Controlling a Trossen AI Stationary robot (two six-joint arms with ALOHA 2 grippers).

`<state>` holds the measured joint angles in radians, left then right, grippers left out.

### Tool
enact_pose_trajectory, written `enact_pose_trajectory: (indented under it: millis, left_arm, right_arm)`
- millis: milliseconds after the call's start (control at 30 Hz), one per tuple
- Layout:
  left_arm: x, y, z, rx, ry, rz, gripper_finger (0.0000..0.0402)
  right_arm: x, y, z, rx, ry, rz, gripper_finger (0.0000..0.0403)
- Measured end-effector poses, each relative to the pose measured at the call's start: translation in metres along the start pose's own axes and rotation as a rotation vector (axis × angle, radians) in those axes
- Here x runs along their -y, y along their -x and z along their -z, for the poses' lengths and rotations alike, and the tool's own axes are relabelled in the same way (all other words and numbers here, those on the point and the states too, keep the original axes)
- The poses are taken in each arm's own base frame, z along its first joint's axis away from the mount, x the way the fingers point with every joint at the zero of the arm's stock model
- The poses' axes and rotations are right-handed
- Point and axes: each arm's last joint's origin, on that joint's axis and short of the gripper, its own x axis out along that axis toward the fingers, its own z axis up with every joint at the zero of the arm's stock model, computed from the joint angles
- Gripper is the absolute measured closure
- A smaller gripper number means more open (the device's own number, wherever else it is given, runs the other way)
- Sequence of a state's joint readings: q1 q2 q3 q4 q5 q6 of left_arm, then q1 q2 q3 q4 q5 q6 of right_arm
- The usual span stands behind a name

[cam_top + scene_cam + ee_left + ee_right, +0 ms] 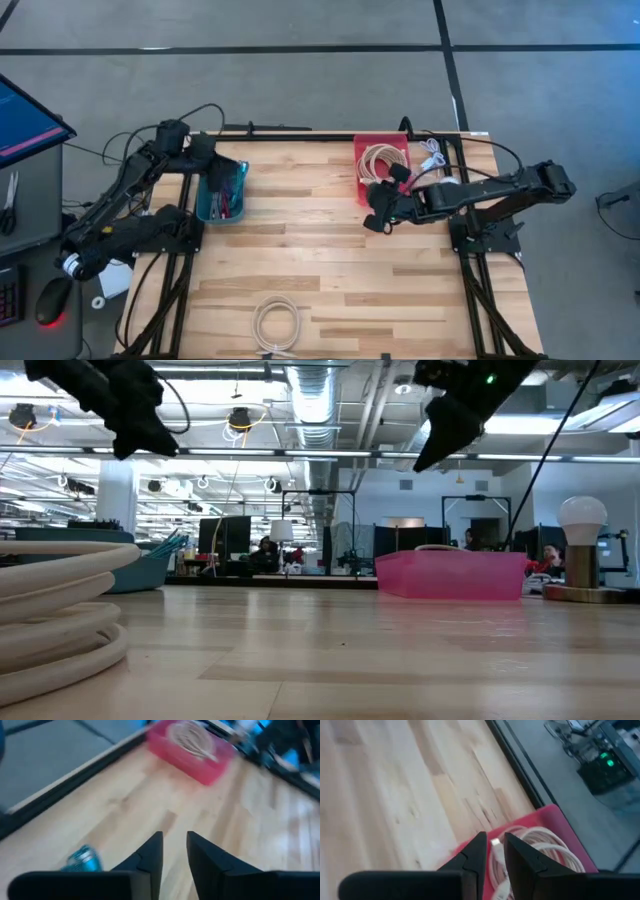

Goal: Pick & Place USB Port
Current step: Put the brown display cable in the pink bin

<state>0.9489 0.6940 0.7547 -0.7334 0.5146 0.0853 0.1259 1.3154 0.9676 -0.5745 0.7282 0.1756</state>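
The right gripper [492, 851] hovers narrowly parted and empty; the coiled USB cables [540, 851] lie directly beneath it in the pink bin [560, 817]; the left gripper [174, 857], also slightly parted and empty, is well apart.

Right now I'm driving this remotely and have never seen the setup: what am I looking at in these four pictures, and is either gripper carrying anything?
It is a wooden table with two dark robot arms. One picture looks straight down, one looks level across the tabletop, and one sits on each wrist, looking past that arm's fingers.

The left gripper hangs above the teal bin at the table's left; its fingers stand slightly apart with nothing between them. The right gripper hovers over the near edge of the pink bin, which holds coiled cream cables. Its fingers are also a little apart and appear empty.

One more coiled cable lies loose at the table's front edge. So neither arm seems to be carrying anything.
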Motion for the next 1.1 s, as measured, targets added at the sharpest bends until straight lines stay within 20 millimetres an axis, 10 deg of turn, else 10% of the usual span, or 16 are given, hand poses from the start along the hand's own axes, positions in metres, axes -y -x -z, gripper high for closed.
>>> enact_pose_trajectory:
  millis: [600, 1100]
  left_arm:
    - [0.076, 0.023, -0.002, 0.266, -0.495, 0.178, 0.0396]
    - [0.081, -0.014, 0.071, 0.425, -0.455, 0.244, 0.0397]
  right_arm:
    - [0.003, 0.074, 0.033, 0.239, -0.085, -0.173, 0.0344]
    - [0.008, 0.083, 0.070, 0.462, -0.189, -0.286, 0.0344]
